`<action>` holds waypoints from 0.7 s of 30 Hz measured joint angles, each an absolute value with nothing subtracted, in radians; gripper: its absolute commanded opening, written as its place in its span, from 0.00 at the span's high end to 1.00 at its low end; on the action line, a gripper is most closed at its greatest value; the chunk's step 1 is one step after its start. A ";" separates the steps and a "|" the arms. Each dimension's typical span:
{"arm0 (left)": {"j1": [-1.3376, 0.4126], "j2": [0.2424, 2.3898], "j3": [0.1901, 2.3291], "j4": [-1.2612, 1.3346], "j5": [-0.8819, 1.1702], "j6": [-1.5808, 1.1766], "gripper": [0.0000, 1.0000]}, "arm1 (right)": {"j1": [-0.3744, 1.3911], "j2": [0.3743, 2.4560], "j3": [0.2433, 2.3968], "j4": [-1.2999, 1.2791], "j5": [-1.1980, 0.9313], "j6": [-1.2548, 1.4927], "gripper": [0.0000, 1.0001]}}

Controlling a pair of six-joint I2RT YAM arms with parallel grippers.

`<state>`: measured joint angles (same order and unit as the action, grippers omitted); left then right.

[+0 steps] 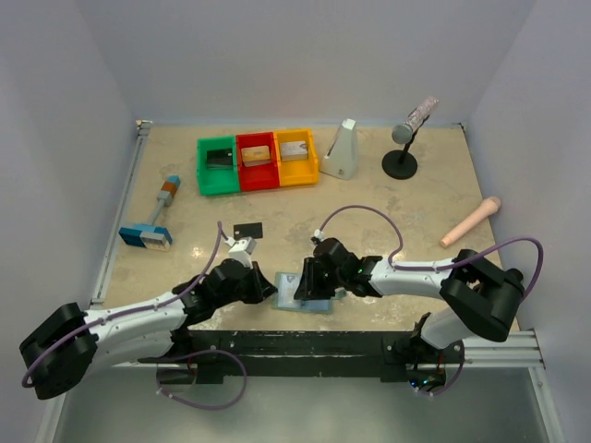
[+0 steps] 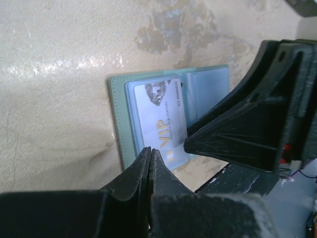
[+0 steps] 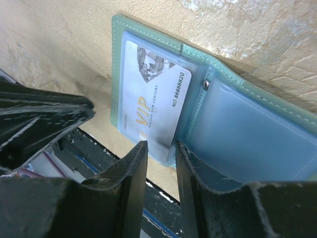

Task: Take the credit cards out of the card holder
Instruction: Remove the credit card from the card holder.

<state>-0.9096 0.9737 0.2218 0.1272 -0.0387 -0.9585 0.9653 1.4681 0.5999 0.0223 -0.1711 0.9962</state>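
The card holder (image 1: 312,297) lies open on the table near the front edge, pale blue inner faces up; it also shows in the left wrist view (image 2: 118,119) and the right wrist view (image 3: 247,129). A silver-grey "VIP" card (image 3: 153,101) sits in its left pocket, its near end sticking out (image 2: 161,116). A black card (image 1: 247,229) lies loose on the table behind my left arm. An orange-gold card shows in the red bin at the back. My left gripper (image 2: 150,150) is shut and empty, its tip at the holder's near left edge (image 1: 269,289). My right gripper (image 3: 159,146) is narrowly open, its jaws either side of the silver card's protruding end (image 1: 301,283).
Green (image 1: 218,166), red (image 1: 257,161) and yellow (image 1: 295,157) bins stand in a row at the back, each with a small flat item inside. A blue-headed brush (image 1: 150,224) lies at the left. A white wedge (image 1: 341,150), a microphone stand (image 1: 403,148) and a pink cylinder (image 1: 471,221) are at the right.
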 measured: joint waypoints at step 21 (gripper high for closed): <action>-0.910 1.158 0.271 0.183 -0.029 -0.958 1.00 | 0.962 1.452 0.602 -0.019 -0.147 0.990 0.62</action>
